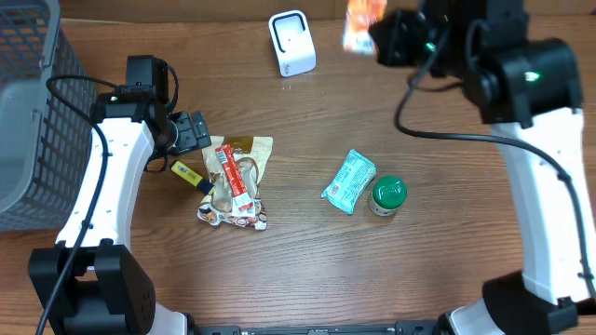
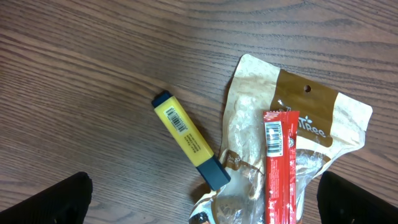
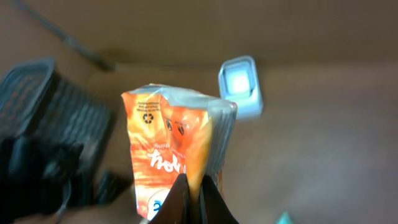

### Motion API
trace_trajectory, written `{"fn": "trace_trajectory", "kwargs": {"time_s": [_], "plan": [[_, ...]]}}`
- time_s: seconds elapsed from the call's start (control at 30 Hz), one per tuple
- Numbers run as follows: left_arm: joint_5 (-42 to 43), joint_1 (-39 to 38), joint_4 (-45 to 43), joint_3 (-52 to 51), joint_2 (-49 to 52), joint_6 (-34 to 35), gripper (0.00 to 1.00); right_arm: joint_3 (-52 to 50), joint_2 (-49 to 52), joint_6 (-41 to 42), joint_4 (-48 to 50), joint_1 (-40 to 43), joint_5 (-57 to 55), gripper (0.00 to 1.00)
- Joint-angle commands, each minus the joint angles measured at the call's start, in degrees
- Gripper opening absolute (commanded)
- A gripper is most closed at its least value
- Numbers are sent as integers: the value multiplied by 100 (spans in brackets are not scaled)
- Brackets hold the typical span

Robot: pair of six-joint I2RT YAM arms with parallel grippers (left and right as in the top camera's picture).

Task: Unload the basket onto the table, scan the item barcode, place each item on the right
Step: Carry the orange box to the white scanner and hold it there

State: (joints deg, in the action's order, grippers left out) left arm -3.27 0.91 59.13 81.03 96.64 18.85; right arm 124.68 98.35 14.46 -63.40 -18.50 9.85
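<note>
Right gripper (image 3: 194, 186) pinched on orange packet (image 3: 168, 143), scanner (image 3: 241, 84) beyond it. Left gripper (image 2: 208, 202) spread wide, empty, highlighter (image 2: 189, 140) and red bar (image 2: 280, 168) beneath.

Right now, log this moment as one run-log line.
left gripper: open, above yellow marker | right gripper: shut on orange packet | packet: held up near white scanner

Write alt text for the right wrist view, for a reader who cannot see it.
The right gripper pinches an orange packet by its lower edge. Behind it, blurred, a white scanner stands on the wooden table, with a dark mesh basket at left.
</note>
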Motion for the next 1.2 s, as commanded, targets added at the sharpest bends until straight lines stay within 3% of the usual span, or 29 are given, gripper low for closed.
{"fn": "trace_trajectory", "kwargs": {"time_s": [0.0,0.4,0.7,1.0,1.17], "plan": [[-31,20,-2,66,-74,-131,100,118,374,-901,544,-553,-2070,4],[-31,20,-2,66,-74,-131,100,103,2096,-4037,2865,-1628,-4758,4],[-31,20,-2,66,-74,-131,100,94,3394,-5093,3882,-1550,-4769,4],[-31,20,-2,66,-74,-131,100,90,4363,-7010,5093,-1539,-4881,4],[-31,20,-2,66,-74,-131,100,90,4638,-7197,5650,-1534,-4970,4]]}}
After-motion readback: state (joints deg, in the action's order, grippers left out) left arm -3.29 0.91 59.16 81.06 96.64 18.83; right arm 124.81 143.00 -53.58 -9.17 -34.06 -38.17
